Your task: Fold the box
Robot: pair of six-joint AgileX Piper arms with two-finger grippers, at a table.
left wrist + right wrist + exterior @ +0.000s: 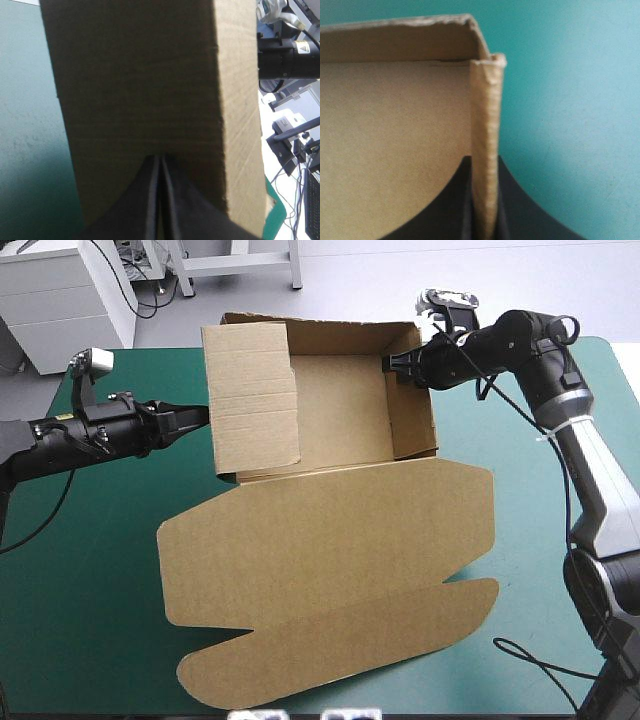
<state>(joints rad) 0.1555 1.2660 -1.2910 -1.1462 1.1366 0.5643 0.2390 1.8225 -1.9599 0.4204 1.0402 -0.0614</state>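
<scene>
The brown box [340, 400] stands as an open tray in the far half of the table, its lid [330, 560] lying flat toward the near edge. My left gripper [205, 418] is shut, and its pointed tip [160, 157] presses against the outside of the tall left wall [140, 75]. That wall [255, 400] stands higher than the others and leans in over the tray. My right gripper [393, 365] is shut on the box, one finger on each side of the right wall's top edge [485, 125] near the far right corner.
The lid's rounded flaps [330, 660] reach close to the table's near edge. Bare teal-green cover [80, 580] shows to the left of the lid and to the right [530, 540] of it. Both grippers are well above the table on either side of the tray.
</scene>
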